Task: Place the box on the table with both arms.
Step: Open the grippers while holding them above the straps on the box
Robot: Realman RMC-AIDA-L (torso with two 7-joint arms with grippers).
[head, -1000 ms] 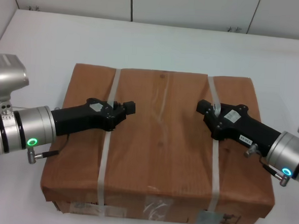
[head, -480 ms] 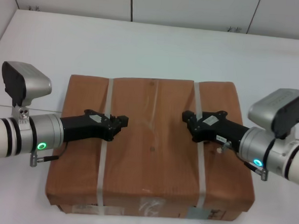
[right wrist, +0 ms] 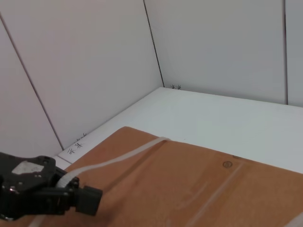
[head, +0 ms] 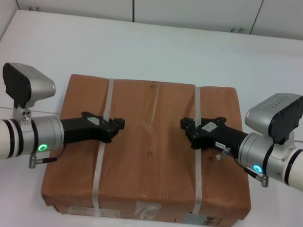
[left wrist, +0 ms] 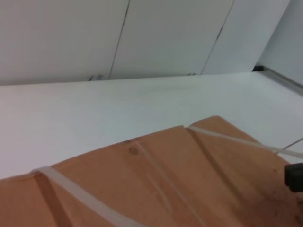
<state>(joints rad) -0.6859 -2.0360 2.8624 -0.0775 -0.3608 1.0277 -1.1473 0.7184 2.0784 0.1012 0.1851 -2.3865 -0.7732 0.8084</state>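
Box point(head: 149, 149) seemingly rests level on desk, left claw point(head: 117, 126) and right claw point(head: 187, 127) each clamped on one strap.

The box point(head: 149, 149) is brown cardboard, dull and a bit ribbed on top. Two thin white plastic straps point(head: 102, 141) go over it, and a strip of clear shiny tape point(head: 152, 113) runs down the middle. The desk point(head: 145, 46) is plain white and matt. The left gripper point(head: 121, 124) and right gripper point(head: 183, 123) look like black plastic, and the wrists point(head: 45, 132) behind them are smooth silver metal.
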